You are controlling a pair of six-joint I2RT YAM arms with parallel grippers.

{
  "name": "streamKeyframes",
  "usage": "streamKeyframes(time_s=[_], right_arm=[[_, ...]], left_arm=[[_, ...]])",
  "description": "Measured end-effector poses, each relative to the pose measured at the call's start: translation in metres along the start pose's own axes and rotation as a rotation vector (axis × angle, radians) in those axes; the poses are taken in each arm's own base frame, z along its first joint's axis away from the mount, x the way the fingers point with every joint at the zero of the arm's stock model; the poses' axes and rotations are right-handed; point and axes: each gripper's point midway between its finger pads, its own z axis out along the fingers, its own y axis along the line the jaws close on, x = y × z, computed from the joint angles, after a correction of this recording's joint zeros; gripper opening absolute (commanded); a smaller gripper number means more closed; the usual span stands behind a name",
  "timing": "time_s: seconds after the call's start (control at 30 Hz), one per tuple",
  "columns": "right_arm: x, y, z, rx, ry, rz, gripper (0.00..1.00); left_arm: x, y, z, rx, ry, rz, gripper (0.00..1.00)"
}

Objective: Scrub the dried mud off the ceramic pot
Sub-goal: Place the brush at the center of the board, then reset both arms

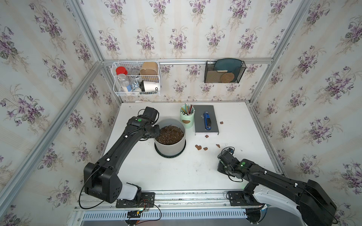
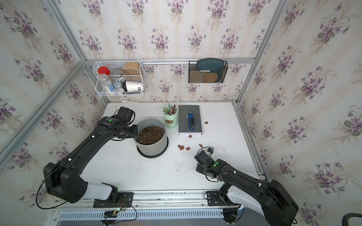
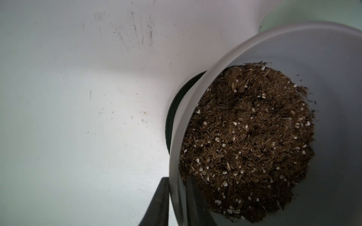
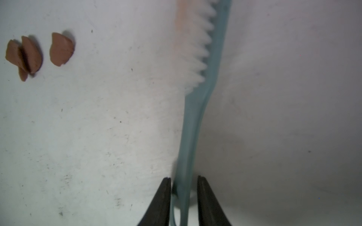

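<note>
Table [image 1: 176, 172]: white, scuffed. Pot [image 1: 169, 148] stands upright on its black saucer [image 1: 168, 156], soil [image 3: 246, 140] inside. The wall facing both top views looks clean, and the far side is hidden. Left gripper [image 3: 176, 182] straddles the pot's rim, one finger inside by the soil and one outside, jaws narrow about the wall. I cannot tell whether they pinch or merely bracket it. Probable purpose: steadying the pot against scrubbing. Right gripper [image 4: 184, 179] sits low over the table, well apart from the pot. Its jaws are narrowly parted either side of the brush [image 4: 193, 125] handle, with a gap showing on one side, so it is not clamped. Mud [image 1: 198, 147]: loose flakes on the table between pot and right gripper, two more near the book [image 1: 205, 119], none seen on the pot. Judgement: scrubbing looks finished on the visible side.
</note>
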Motion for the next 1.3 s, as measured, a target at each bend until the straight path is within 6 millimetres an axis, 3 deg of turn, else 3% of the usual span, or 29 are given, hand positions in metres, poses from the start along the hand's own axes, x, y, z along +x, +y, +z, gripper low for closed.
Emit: streamKeyframes(time_s=[0.17,0.37,0.5,0.63,0.73,0.83,0.93,1.07,1.2,1.3], right_arm=[[0.001,-0.005,-0.005,0.028,0.010,-0.005,0.37],[-0.017,0.006,-0.023,0.030,-0.034,-0.007,0.41],[-0.048,0.030,-0.054,-0.015,-0.130,-0.016,0.64],[-0.087,0.049,-0.102,-0.111,-0.304,-0.004,0.73],[-0.113,0.052,-0.139,-0.191,-0.480,0.012,0.98],[-0.132,0.049,-0.161,-0.250,-0.645,0.012,0.96],[-0.137,0.040,-0.158,-0.275,-0.767,0.012,1.00],[-0.148,0.012,-0.135,-0.152,-0.929,-0.021,1.00],[-0.186,-0.051,-0.112,0.163,-0.972,0.102,1.00],[-0.197,-0.104,-0.088,0.348,-0.926,0.212,1.00]], left_arm=[[0.003,-0.004,-0.015,0.048,-0.031,-0.002,0.22],[0.007,-0.007,-0.026,0.091,-0.060,-0.012,0.21],[0.001,-0.007,-0.048,0.126,-0.157,-0.028,0.28],[-0.013,0.001,-0.081,0.132,-0.326,-0.045,0.38],[-0.029,0.008,-0.103,0.113,-0.455,-0.063,0.45],[-0.045,0.020,-0.112,0.054,-0.570,-0.064,0.49],[-0.058,0.032,-0.100,-0.049,-0.640,-0.015,0.62],[-0.077,0.058,-0.060,-0.243,-0.663,0.022,0.66],[-0.087,0.107,-0.014,-0.401,-0.654,-0.027,0.67],[-0.071,0.143,0.030,-0.484,-0.614,-0.054,0.68]])
